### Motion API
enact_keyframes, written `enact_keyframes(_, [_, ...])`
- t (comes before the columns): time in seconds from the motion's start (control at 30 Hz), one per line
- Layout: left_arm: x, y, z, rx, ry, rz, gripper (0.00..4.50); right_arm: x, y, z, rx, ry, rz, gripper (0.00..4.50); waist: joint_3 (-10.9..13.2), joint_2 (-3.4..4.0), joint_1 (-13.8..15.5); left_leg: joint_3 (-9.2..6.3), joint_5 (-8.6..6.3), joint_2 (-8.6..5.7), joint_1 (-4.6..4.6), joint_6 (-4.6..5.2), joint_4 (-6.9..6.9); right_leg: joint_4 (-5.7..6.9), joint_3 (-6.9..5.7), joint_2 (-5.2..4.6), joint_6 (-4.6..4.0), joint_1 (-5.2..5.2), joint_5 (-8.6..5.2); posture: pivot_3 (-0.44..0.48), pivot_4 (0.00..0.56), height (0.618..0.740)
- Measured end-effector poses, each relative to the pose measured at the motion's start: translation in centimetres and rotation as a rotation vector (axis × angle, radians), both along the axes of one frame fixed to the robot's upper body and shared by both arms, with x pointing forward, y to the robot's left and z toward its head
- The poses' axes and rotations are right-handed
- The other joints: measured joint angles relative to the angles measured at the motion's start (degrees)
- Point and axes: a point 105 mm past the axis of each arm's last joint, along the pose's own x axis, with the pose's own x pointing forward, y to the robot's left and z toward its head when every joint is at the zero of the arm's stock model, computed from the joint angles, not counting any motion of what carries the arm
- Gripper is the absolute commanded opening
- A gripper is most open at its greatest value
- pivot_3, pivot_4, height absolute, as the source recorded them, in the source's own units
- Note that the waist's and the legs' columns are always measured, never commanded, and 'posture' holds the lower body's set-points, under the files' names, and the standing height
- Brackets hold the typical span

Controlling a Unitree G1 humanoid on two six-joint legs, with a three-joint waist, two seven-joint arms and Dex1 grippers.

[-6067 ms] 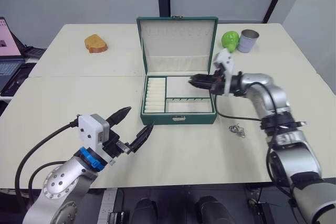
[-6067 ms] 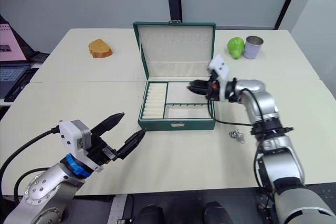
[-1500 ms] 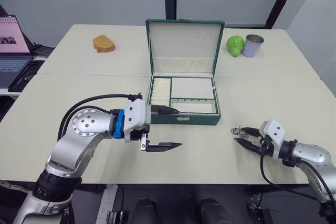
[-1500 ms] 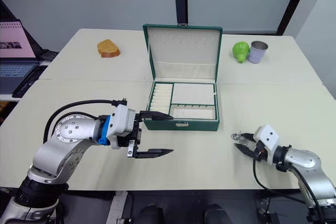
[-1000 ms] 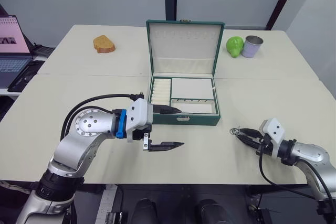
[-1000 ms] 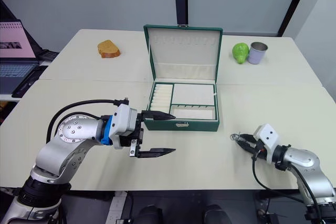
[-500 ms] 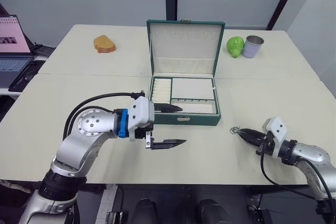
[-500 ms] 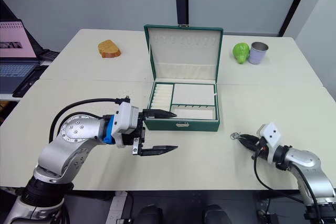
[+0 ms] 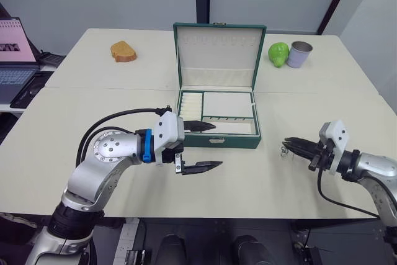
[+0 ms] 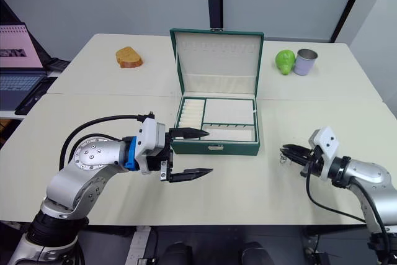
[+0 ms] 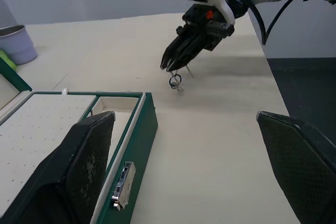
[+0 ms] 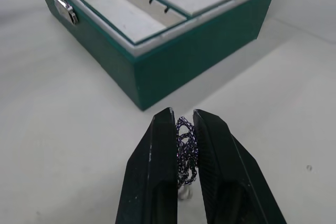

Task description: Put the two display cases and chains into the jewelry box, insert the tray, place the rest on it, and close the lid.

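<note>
A silvery chain sits clamped in my right gripper (image 9: 291,145), right of the open green jewelry box (image 9: 218,116) — tray (image 9: 226,105) already inside. My left gripper (image 9: 202,146) hangs before it, fingers wide apart.

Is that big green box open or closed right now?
Open. The jewelry box has its lid standing upright at the back, with the cream-lined tray exposed inside.

Box (image 9: 216,139) open mid-table, lid (image 9: 215,54) upright, tray (image 9: 217,113) seated inside. Left gripper (image 9: 206,146) spread wide just before box's front left corner. Right gripper (image 9: 291,145) off to box's right, chain (image 9: 285,150) at its tips, fingers close together. Bread (image 9: 124,51), green fruit (image 9: 278,54), cup (image 9: 300,54) at far edge of table (image 9: 80,116). Laptop (image 9: 12,60) far left.
</note>
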Motion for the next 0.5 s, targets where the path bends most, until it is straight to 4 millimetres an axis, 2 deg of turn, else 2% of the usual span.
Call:
enact_keyframes(0.2, [-0.2, 0.0, -0.2, -0.030, 0.024, 0.039, 4.50, 0.7, 0.7, 3.5, 0.024, -0.070, 0.027, 0.26, 0.00, 0.00, 0.00, -0.01, 0.00, 0.00, -0.02, 0.00, 0.00, 0.00, 0.00, 0.00, 0.00, -0.02, 0.00, 0.000, 0.150, 0.740])
enact_keyframes(0.5, [0.4, 1.8, 0.0, -0.139, 0.028, 0.256, 4.50, 2.0, 2.8, 8.4, 0.063, -0.172, 0.096, 0.26, 0.02, 0.02, -0.09, -0.02, 0.00, 0.02, -0.05, 0.01, -0.01, -0.01, -0.01, -0.01, 0.00, -0.08, 0.00, 0.000, 0.150, 0.740])
